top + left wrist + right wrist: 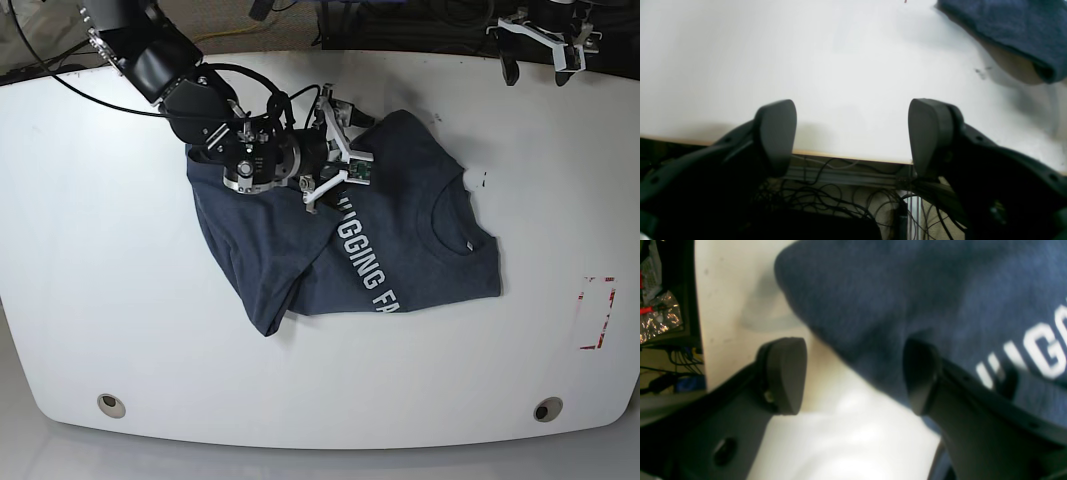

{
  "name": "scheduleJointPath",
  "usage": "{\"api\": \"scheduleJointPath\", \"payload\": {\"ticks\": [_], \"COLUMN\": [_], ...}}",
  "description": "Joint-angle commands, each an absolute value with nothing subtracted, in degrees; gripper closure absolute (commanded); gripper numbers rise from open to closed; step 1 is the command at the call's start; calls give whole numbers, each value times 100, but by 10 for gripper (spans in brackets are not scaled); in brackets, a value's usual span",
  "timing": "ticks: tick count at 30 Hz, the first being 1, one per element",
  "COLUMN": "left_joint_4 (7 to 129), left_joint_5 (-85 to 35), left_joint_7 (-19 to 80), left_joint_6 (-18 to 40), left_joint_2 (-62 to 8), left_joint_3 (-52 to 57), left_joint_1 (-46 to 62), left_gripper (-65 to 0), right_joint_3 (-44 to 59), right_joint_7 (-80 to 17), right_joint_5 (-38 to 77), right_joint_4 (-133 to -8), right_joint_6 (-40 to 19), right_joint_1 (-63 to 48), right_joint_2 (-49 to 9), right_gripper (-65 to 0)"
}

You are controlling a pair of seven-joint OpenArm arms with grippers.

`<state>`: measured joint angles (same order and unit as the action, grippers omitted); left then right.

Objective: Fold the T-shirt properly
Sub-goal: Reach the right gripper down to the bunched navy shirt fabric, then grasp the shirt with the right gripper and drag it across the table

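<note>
T-shirt [400, 235], dark navy with white lettering, lying partly folded at the middle of the white tabletop [120, 300]. Right pincer [335, 150] poised over the shirt's upper edge, jaws spread, nothing held. Left pincer [540, 55] at the far tabletop edge, well apart from the shirt, jaws likewise spread and empty.

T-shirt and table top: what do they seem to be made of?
The T-shirt looks like soft knit cotton jersey, matte heathered navy: the right wrist view shows a fuzzy weave and limp folds, with white lettering that looks printed on. The table seems a smooth white laminate board, faintly glossy, with a wood-coloured edge in the left wrist view.
</note>
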<state>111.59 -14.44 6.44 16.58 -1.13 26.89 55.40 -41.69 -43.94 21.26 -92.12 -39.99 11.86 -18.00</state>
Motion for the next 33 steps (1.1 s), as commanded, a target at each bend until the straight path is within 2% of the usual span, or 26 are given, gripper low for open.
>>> {"api": "scheduleJointPath", "payload": {"ticks": [1, 12, 13, 16, 18, 20, 25, 33], "left_joint_4": [11248, 11248, 11248, 11248, 11248, 11248, 11240, 11275], "left_joint_5": [-1481, -1481, -1481, -1481, -1481, -1481, -1473, -1473], "left_joint_7": [488, 488, 488, 488, 488, 488, 497, 514], "left_joint_6": [1675, 1675, 1675, 1675, 1675, 1675, 1675, 1675], "left_joint_2": [-127, -136, -136, -136, -136, -136, -136, -136], "left_joint_3": [2721, 2721, 2721, 2721, 2721, 2721, 2730, 2695], "left_joint_1": [5613, 5613, 5613, 5613, 5596, 5552, 5508, 5393], "left_gripper": [-492, -492, -492, -492, -492, -492, -492, -492], "right_joint_3": [-4127, -4119, -4119, -3960, -3758, -3653, -3231, -2018], "right_joint_7": [-4259, -4101, -4004, -3767, -3741, -3741, -3741, -3767], "right_joint_5": [2193, -48, -163, -365, -356, -356, -356, -356], "right_joint_4": [-9068, -8453, -8391, -8312, -8312, -8321, -8769, -10237], "right_joint_6": [-4000, -4000, -4000, -4000, -4000, -4000, -4000, -4000], "right_joint_1": [1393, 1402, 1376, 1314, 1297, 1279, 1059, 690], "right_joint_2": [-1657, -796, -752, -708, -699, -708, -840, -901], "right_gripper": [-431, -426, -411, -281, -114, -10, 0, 0]}}
